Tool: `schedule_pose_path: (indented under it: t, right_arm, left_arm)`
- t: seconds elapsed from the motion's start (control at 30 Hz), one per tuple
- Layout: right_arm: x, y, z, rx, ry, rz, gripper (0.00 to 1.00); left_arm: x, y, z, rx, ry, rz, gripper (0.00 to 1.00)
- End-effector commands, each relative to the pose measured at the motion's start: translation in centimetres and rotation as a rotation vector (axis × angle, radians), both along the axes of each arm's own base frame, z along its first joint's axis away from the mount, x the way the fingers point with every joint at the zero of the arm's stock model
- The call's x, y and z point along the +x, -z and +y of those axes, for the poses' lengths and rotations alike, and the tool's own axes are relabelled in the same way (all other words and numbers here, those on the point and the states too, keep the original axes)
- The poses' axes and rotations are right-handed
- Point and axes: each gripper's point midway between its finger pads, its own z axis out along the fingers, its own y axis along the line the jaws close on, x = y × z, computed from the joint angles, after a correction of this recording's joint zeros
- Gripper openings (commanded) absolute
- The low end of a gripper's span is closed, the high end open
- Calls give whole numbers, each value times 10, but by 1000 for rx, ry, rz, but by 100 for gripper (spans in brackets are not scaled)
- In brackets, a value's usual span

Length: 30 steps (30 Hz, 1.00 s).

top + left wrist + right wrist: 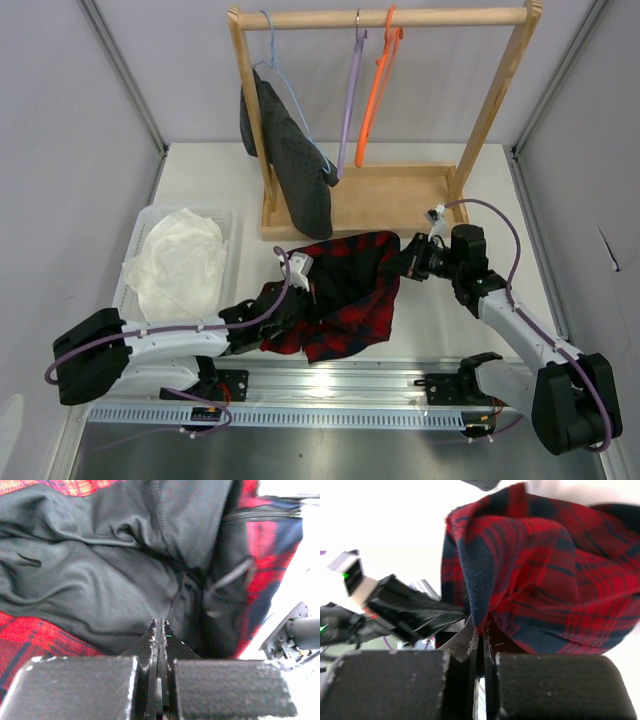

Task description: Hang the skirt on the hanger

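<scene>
Progress is slight: skirt [350,288] lies bunched on the desk [200,175], right gripper [480,630] pinches a fold, left gripper [159,627] sits clenched at its lining, hanger [349,100] bare.

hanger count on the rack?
3, all on the wooden rail: light blue hanger at left carrying the grey garment, lilac hanger in the middle, orange hanger right. None seen elsewhere.

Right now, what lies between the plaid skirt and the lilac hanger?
The wooden rack's base tray lies between skirt and hanger, shown in the top view.
</scene>
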Motion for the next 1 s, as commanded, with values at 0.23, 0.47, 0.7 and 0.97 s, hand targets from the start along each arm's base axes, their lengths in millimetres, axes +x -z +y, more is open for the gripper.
schedule_pose_path:
  t: [0.23, 0.47, 0.7, 0.97]
  right_arm:
    - [5, 48, -30, -252, 206, 111, 37]
    - [-1, 33, -60, -449, 368, 181, 74]
    - [-17, -8, -33, -401, 310, 134, 72]
    - [-28, 26, -8, -460, 263, 192, 71]
  left_arm:
    - [-4, 44, 18, 5, -207, 119, 0]
    - [3, 52, 2, 53, -296, 135, 0]
    - [10, 50, 0, 50, -334, 119, 0]
    - [20, 53, -10, 24, -381, 125, 0]
